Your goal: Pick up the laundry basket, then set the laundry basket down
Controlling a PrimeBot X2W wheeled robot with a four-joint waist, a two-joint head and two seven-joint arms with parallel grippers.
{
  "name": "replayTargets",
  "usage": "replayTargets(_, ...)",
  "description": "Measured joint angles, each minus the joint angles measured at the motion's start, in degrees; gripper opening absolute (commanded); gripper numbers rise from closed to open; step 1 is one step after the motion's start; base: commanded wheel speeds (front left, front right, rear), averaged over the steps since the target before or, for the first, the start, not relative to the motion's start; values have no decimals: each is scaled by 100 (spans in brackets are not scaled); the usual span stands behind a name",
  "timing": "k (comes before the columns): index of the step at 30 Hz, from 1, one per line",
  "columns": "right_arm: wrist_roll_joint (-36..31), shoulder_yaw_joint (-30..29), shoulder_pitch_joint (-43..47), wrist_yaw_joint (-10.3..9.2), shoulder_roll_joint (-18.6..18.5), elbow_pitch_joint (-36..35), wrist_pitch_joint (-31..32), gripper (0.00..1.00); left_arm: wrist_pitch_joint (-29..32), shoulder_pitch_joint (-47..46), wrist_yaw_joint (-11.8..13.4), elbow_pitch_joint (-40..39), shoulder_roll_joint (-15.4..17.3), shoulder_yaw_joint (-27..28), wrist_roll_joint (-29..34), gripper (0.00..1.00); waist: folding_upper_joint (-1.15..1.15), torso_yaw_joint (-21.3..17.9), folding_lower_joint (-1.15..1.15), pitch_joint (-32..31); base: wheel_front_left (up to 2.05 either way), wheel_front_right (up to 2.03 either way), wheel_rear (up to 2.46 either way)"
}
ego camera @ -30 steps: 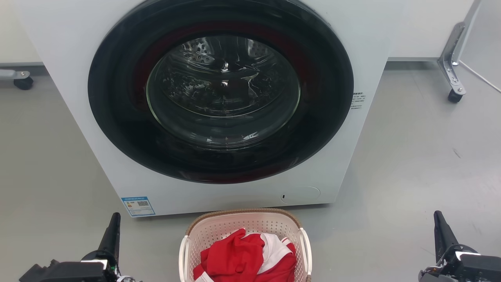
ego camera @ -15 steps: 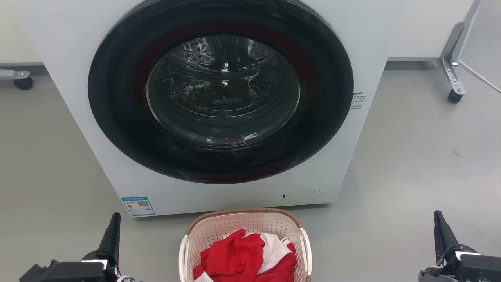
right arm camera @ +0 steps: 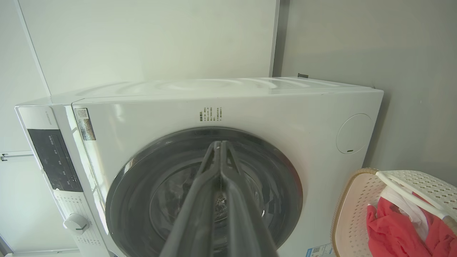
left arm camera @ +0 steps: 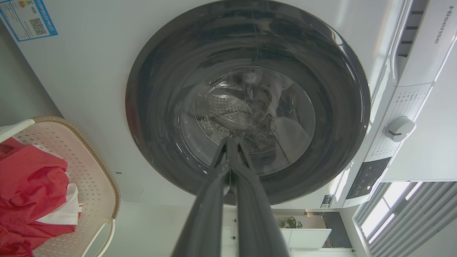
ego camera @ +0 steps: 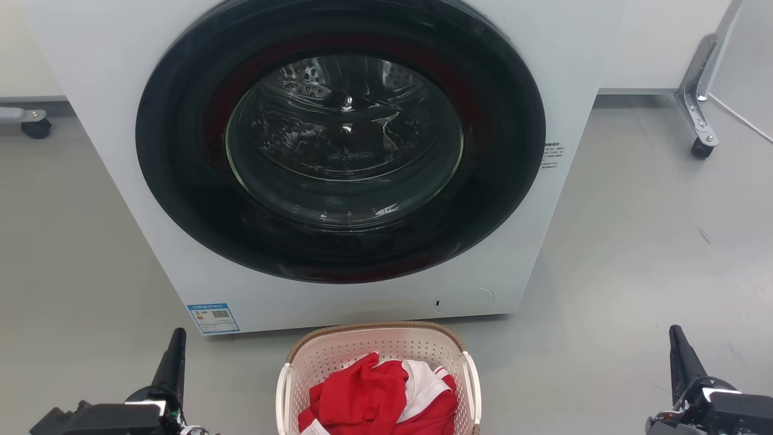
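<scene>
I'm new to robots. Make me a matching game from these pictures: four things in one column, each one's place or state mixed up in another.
1 laundry basket
2 washing machine door
3 left gripper
4 blue sticker

A shut, empty, head view's lower left
B low on the front of the machine
C holds red and white clothes
D round, dark, closed

Pairs: 1-C, 2-D, 3-A, 4-B

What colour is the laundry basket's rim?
Brown, woven-look rim on the laundry basket; clearest in the left wrist view.
</scene>
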Motion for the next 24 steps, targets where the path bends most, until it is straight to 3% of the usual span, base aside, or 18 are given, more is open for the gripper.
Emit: replayTargets(24, 0, 0, 0, 0, 1, 0, 0, 0, 0, 0, 0, 0, 0, 0, 0, 0, 0, 0, 0, 0, 0, 0, 0)
